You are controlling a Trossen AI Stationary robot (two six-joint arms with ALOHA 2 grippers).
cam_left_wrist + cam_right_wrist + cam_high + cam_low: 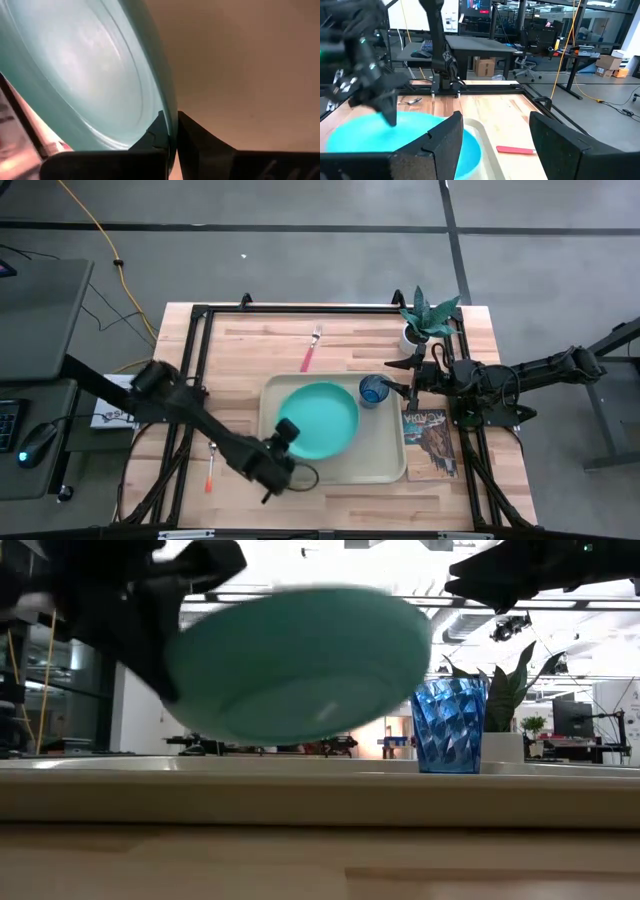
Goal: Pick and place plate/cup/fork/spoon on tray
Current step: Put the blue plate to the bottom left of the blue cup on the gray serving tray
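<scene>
Fingers [172, 135] of the left arm pinch the plate's [318, 420] rim above the tray [385, 465]; right fingers [495, 145] gape wide, holding nothing.

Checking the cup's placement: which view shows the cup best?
The low view: the cup stands upright and unobstructed beside the lifted plate. The high view shows it small, at the tray's corner by the open right claw. Neither wrist view shows it.

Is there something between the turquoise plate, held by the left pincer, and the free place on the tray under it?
Nothing visible. The left pincer grips the plate by its rim, lifted and tilted above the tray. The blue cup stands in the tray's far right corner, beside the plate, not under it.
</scene>
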